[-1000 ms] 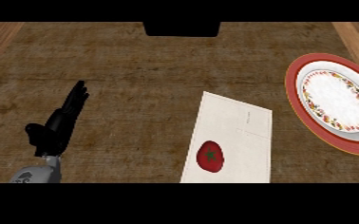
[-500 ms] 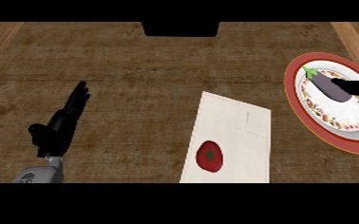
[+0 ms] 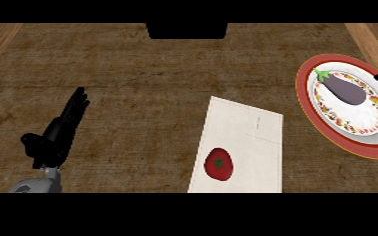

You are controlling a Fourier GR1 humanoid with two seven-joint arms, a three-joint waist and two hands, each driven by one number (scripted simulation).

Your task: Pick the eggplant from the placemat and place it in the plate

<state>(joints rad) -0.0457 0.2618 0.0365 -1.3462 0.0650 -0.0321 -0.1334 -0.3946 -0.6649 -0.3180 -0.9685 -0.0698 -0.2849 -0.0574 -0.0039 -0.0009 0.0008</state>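
Head view: the purple eggplant with a green stem [image 3: 343, 89] lies in the round plate with a red rim and a white middle [image 3: 303, 90]. The plate sits on the brown wooden desk [image 3: 148, 80] at the right side, and part of it runs past the edge of the view. The eggplant lies slanted, with its stem end to the upper left.

Near the plate, to its left, is the pale cloth placemat [image 3: 251, 130]. A round red tomato with a green top [image 3: 219, 163] sits on the low part of the mat.

The left hand [image 3: 59, 135] rests at the lower left, well apart from the mat. It is open, fingers straight, and holds nothing.

Only a tiny black bit of the right hand [image 3: 375, 76] shows at the right edge, over the plate. I cannot tell if it is open or closed.
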